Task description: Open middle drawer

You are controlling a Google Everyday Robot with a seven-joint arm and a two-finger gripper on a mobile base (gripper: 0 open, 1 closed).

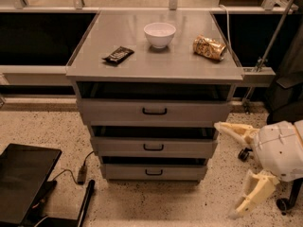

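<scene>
you've got three drawers (154, 111), the middle drawer (154, 147) just left of your one end effector (226, 170), fingers spread; above-left of it, one bowl (159, 34), one dark wrapper (118, 55), one gold bag (209, 48).
</scene>
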